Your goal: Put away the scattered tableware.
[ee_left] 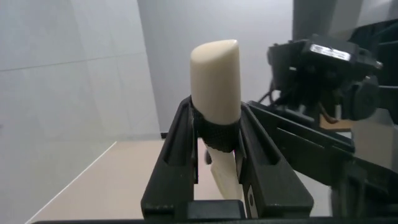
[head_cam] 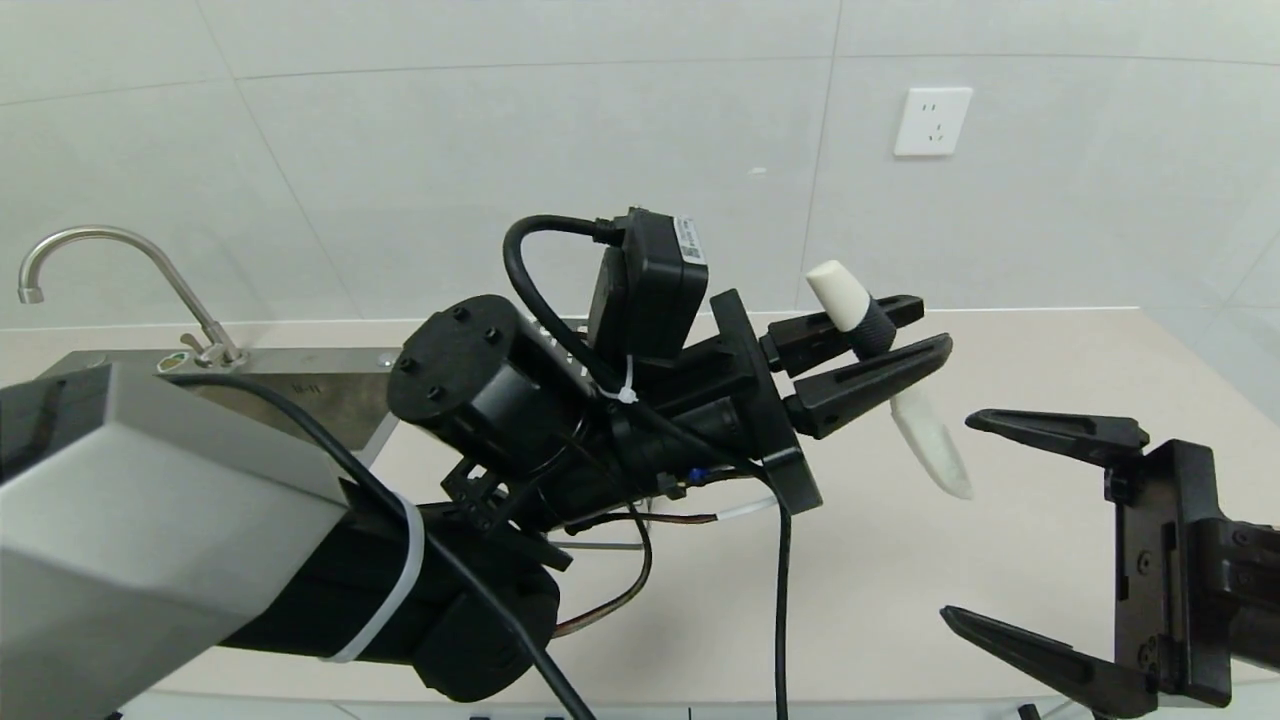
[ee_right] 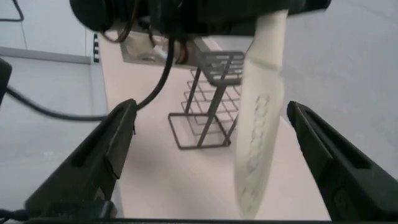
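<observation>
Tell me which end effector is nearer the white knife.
Left. The left end effector is shut on the white knife, gripping its handle. The right end effector is open to the blade's right in the head view, not gripping it.

A white wall socket (head_cam: pixel 932 121) is sitting above the left gripper (head_cam: pixel 926 326) — a curved faucet (head_cam: pixel 110 268) is rising by a steel sink (head_cam: pixel 300 388) well to its left, a beige counter (head_cam: pixel 900 570) spreading beneath.

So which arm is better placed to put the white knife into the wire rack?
Left: the left gripper is shut on the knife, while the right gripper hangs open and empty beside it.
</observation>
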